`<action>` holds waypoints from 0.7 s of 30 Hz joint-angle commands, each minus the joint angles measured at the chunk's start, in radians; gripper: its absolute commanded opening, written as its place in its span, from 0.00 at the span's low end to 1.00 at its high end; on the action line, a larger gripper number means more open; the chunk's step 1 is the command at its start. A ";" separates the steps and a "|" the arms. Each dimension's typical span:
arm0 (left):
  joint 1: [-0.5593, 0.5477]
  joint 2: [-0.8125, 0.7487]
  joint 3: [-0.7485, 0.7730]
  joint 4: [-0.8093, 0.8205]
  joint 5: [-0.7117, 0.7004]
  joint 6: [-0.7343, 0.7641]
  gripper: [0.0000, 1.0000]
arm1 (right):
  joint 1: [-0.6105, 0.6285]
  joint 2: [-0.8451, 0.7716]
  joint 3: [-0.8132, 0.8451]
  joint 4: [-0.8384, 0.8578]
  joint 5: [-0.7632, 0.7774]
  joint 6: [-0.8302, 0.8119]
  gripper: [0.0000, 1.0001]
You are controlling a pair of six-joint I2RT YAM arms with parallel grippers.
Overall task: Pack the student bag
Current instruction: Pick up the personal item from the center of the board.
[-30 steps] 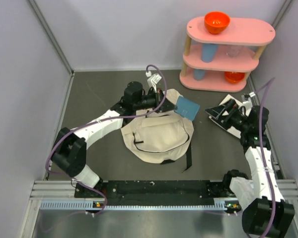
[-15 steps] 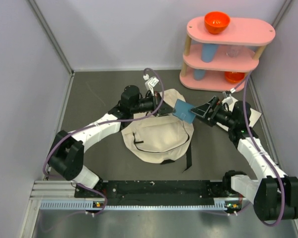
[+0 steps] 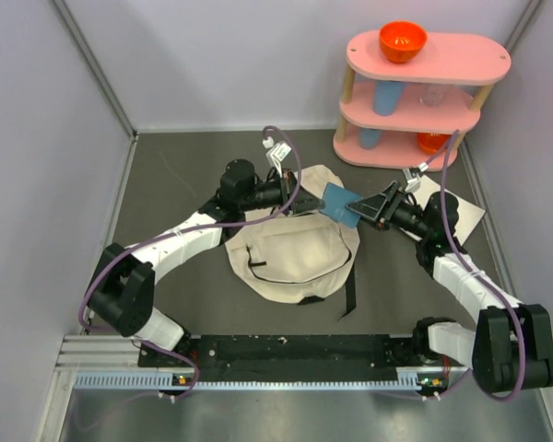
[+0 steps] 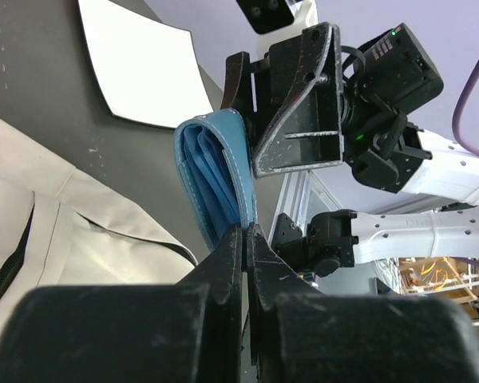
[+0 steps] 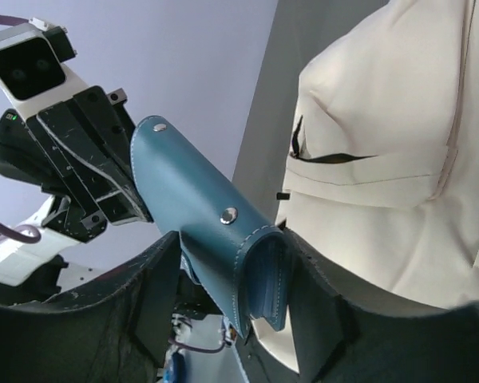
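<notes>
The beige student bag lies flat mid-table; it also shows in the left wrist view and the right wrist view. My left gripper is shut on one edge of a blue leather pouch and holds it above the bag's far right corner. In the left wrist view its fingertips pinch the pouch. My right gripper is open, its jaws straddling the pouch's other end. The right finger touches the pouch; a gap remains at the left finger.
A pink three-tier shelf stands at the back right with an orange bowl on top and a blue cup below. A white sheet lies under the right arm. Grey walls close in on three sides.
My right arm swung left from the white sheet to the pouch and now straddles it. My left gripper kept hold of the pouch and shifted slightly left.
</notes>
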 commanded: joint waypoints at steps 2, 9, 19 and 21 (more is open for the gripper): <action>0.008 0.006 0.002 0.085 0.020 -0.014 0.00 | 0.011 0.020 -0.024 0.205 -0.047 0.082 0.37; 0.029 0.013 -0.011 0.042 0.008 0.002 0.28 | 0.012 0.015 -0.030 0.221 -0.045 0.093 0.00; 0.043 -0.053 0.041 -0.459 -0.375 0.419 0.99 | 0.012 -0.149 0.024 -0.329 0.215 -0.189 0.00; 0.043 -0.013 0.092 -0.520 -0.422 0.490 0.99 | 0.011 -0.175 0.029 -0.373 0.251 -0.219 0.00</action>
